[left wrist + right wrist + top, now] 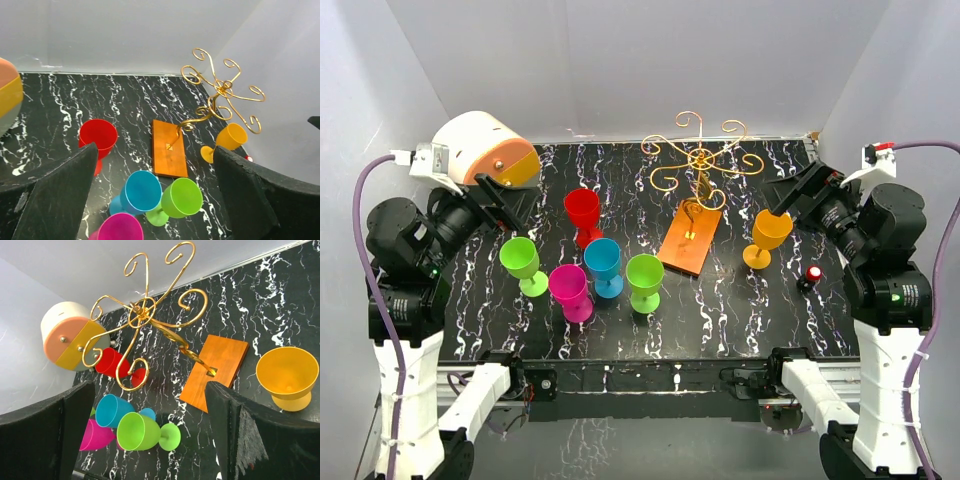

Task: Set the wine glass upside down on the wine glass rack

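Observation:
The gold wire wine glass rack (701, 160) stands on its orange-brown base (690, 238) at the back middle of the table; it also shows in the left wrist view (222, 92) and the right wrist view (142, 312). Nothing hangs on it. Several plastic wine glasses stand upright: red (582, 212), light green (520, 260), magenta (569, 288), blue (603, 262), a second green (644, 278) and orange (768, 235). My left gripper (505, 208) is open and empty, left of the red glass. My right gripper (798, 192) is open and empty, just right of the orange glass (287, 372).
A cream-and-orange cylinder (485, 150) sits at the back left corner, above my left wrist. A small red object (813, 273) lies right of the orange glass. White walls close the table on three sides.

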### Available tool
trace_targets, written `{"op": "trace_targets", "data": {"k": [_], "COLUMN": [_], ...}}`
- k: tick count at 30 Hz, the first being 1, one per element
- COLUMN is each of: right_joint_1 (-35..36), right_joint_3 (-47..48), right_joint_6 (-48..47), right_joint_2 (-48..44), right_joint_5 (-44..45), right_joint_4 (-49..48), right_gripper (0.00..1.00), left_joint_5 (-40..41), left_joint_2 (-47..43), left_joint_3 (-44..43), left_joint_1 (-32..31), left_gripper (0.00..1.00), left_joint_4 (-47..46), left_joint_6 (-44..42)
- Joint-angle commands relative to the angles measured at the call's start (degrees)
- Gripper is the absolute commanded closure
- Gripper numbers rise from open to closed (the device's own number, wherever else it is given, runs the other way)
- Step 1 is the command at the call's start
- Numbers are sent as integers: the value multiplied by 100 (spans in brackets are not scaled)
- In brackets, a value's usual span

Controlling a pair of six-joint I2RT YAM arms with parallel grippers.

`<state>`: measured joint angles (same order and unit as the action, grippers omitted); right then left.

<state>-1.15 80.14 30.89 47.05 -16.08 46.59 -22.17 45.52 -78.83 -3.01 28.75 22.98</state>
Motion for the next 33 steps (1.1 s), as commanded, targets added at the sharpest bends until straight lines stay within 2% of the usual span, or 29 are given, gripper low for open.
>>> {"op": "trace_targets", "data": {"k": [1, 12, 18, 20, 24, 28, 30, 33], "right_joint_1": [61, 236, 273, 293, 369, 502, 561, 626], "right_joint_3": [340, -166, -523, -573, -661, -743, -733, -713], "right_joint_6": [62, 441, 174, -30, -380, -595, -672, -750], "right_joint_2": [49, 96, 139, 191, 254, 317, 330, 346], "right_joint_5": [-239, -244, -682, -611, -404, -364, -262, -84], "right_joint_4": [-27, -40, -245, -204, -190, -202, -187, -185], "right_gripper": [8, 11, 11, 11, 11, 12, 12, 12], "left_joint_5": [-663, -911, -2770, -3073, -2865, -2071, -1540, -774], "left_joint_2": [105, 566, 875, 965, 1297, 1633, 1897, 2220], "left_joint_3": [-36, -131, 398, 604, 816, 859, 616, 291], "left_joint_1": [121, -184, -257, -349, -775, -1700, -2103, -2363], "left_gripper": [2, 1, 3, 5, 11, 13, 16, 22], "left_joint_4": [-19, 266, -595, -1023, -1383, -1544, -1254, -865], "left_joint_6": [225, -195, 175, 508, 836, 766, 573, 443]}}
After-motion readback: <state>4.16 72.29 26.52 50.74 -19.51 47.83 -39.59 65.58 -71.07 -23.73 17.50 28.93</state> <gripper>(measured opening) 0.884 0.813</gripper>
